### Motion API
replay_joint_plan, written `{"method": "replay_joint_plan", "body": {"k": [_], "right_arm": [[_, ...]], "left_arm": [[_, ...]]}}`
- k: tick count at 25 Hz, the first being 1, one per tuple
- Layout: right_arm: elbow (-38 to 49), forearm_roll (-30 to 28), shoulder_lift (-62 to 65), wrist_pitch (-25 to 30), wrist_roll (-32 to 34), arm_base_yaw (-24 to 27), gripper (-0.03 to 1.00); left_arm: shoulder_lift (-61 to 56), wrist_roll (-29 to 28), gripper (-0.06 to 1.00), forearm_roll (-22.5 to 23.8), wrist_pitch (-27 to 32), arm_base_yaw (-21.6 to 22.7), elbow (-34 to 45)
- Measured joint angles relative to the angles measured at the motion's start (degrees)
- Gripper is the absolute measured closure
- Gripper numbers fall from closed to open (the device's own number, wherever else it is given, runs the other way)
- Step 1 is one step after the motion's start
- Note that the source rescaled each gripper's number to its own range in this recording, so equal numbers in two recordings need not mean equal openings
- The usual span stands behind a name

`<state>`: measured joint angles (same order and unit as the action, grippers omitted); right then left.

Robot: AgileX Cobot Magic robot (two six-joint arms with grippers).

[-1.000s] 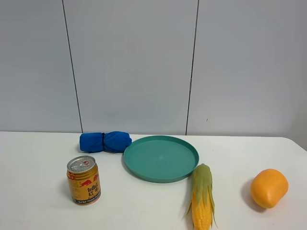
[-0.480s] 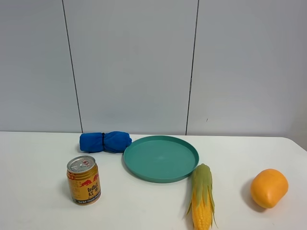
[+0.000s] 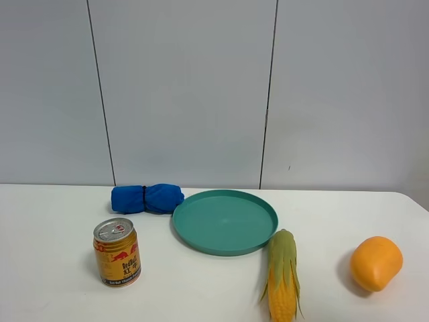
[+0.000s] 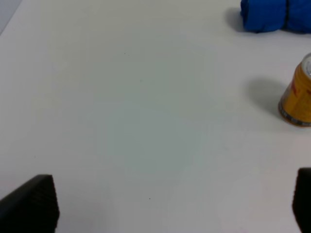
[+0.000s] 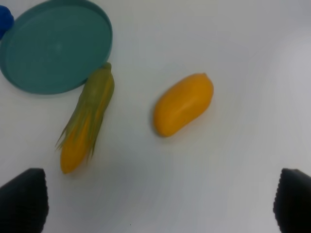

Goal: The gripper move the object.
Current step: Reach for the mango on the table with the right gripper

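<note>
Mango (image 5: 183, 103) lies ahead of right hand (image 5: 158, 199), well apart; hand spread wide, empty.

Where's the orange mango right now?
In the high view the mango lies on the white table at the far right, apart from the corn cob on its left.

The backdrop is a plain pale grey-blue wall (image 3: 181, 87) made of big flat panels. It's split by two thin dark seams (image 3: 100, 94), one on the left and one a bit right of the middle, and they lean toward each other going down (probably just the camera angle). In front of it is a white matte table (image 3: 53, 221) filling the whole near part. Its far edge runs straight along the wall and rounds off at the far right corner. The light is soft and even, with only faint blurry shadows on the tabletop.
</note>
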<state>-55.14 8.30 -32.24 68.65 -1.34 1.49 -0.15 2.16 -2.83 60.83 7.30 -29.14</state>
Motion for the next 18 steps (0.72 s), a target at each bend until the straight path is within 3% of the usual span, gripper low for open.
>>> {"method": "replay_joint_plan", "body": {"k": [10, 18], "right_arm": [[-4.5, -5.0, -18.3, 1.0, 14.5, 0.0, 0.19], [-4.5, -6.4, -29.0, 0.3, 19.4, 0.0, 0.19]], "left_arm": [[0.0, 0.0, -0.06, 0.0, 0.0, 0.0, 0.0], [0.0, 0.0, -0.06, 0.1, 0.0, 0.0, 0.0]]}}
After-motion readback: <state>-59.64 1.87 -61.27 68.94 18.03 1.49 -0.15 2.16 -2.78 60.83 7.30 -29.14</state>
